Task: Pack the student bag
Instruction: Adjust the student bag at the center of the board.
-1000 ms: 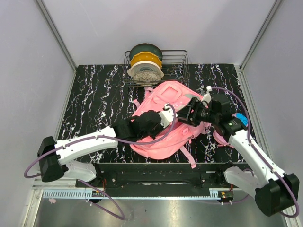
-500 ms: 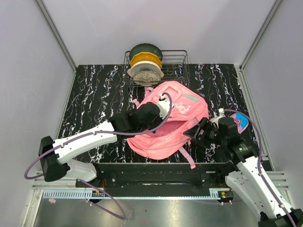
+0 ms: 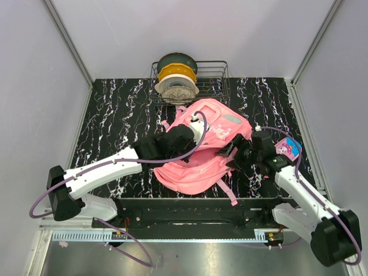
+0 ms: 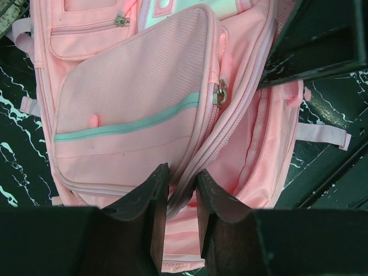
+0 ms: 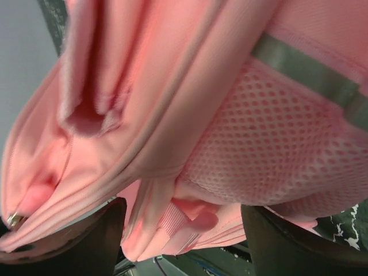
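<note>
pink fabric fills both wrist views. at the left, the left gripper (image 4: 175, 192) is seen closed down on the zip edge of the student bag (image 3: 198, 169). a fold of the opening's seam is pinched in the narrow slot between its fingers (image 4: 144, 207). the bag is laid flat on the black marbled table (image 3: 115, 109), about midway between the left and right edges, with its top towards the wire rack (image 3: 221, 72) of dishes at the far edge. the main compartment is judged to be partly unzipped, as a zip pull (image 4: 221, 92) sits part way along the track and lining is exposed beside it. further right, the right gripper (image 5: 181, 210) is held with its fingers spread wide. the mesh pocket (image 5: 270, 149) and a loose flap lie over the gap, and nothing is gripped there. near the right edge, a small pencil case (image 3: 287, 148) lies just beside the right arm, not yet packed.

the left pinch is thin, so the seam could be lost if it is pulled hard. the soft bag could instead be dragged whole towards the near edge. a right finger could be snagged in the mesh or a strap. the two wrists are close together, so a clash is possible. the pencil case could be knocked towards the right edge by the forearm.
</note>
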